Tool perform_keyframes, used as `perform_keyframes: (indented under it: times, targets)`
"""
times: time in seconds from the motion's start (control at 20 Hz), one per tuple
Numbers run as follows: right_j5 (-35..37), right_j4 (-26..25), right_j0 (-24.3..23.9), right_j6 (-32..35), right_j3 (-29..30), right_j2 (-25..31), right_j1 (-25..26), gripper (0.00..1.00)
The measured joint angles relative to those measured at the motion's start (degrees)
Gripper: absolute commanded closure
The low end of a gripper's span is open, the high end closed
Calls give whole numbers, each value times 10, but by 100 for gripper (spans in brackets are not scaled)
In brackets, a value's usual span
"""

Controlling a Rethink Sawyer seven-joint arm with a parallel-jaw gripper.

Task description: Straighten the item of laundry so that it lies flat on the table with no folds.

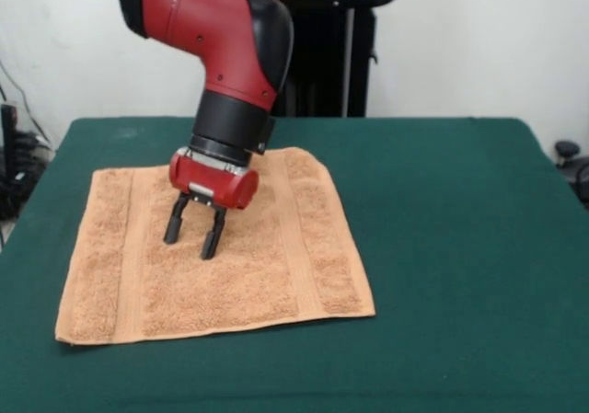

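Observation:
The orange-tan terry towel (230, 270) lies spread out on the dark green table (442, 229), left of the middle. Its two flat woven bands run from the far edge to the near edge, one near each side. All its corners show and no fold shows. The care label is not visible. My gripper (190, 232) hangs from the red and black arm over the towel's middle, closer to its far edge. Its two black fingers (174, 222) are apart and hold nothing. The tips are just above the cloth or touching it; I cannot tell which.
The robot's black pedestal (322, 54) stands behind the table's far edge. Dark equipment stands off the table at the left (14, 155) and at the right edge (571, 160). The green cloth lies bare to the right of the towel and along the near edge.

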Motion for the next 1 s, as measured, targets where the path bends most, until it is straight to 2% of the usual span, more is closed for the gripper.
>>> perform_keyframes:
  times: [0.85,1.0]
  targets:
    - [-64,45,4,0,-76,-16,53,0]
    - [-35,28,-17,0,-86,6,39,0]
